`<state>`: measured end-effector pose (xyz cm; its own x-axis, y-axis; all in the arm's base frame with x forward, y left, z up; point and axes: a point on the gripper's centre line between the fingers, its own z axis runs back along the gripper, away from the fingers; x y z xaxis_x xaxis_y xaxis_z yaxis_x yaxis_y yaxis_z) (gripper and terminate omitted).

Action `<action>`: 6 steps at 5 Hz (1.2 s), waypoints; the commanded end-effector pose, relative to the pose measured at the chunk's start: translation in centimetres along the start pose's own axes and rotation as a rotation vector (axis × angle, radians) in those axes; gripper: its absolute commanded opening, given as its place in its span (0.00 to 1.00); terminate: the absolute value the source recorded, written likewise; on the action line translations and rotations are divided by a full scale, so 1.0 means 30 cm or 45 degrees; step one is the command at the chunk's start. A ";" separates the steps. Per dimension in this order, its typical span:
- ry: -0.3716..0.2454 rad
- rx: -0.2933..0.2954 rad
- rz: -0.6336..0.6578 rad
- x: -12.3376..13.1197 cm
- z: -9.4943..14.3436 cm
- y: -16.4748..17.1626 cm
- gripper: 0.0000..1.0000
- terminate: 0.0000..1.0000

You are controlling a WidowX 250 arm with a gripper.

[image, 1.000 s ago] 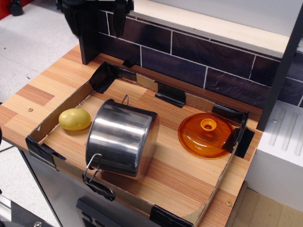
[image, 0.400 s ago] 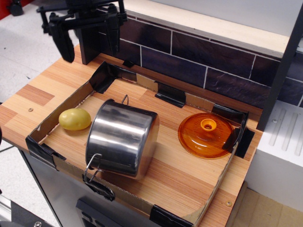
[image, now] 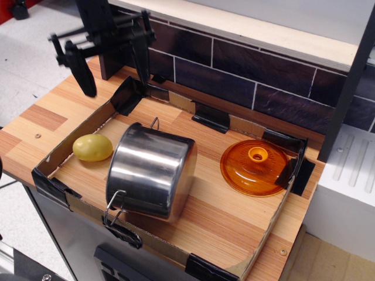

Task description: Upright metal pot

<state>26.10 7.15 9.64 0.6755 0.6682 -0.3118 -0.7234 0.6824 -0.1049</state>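
On my single camera view, I saw the gripper hanging in the upper left of the frame, above the back left corner of the cardboard tray. Its two black fingers stood wide apart and had hold of nothing. The metal pot lay on its side in the lower left-centre of the frame, inside the tray on the wooden counter, well apart from the gripper. I could see one wire loop handle at its near end and another at its far end. The yellow potato sat just left of the pot; whether they touched, I could not tell. The orange lid lay flat to the right of centre, apart from the pot.
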 end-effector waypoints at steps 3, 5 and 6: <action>0.156 0.027 -0.043 -0.073 -0.115 -0.065 1.00 0.00; 0.211 0.095 -0.121 -0.107 -0.210 -0.084 0.00 0.00; 0.175 0.088 -0.088 -0.098 -0.195 -0.085 0.00 0.00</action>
<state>24.68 1.52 3.96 0.6738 0.5721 -0.4676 -0.6657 0.7446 -0.0482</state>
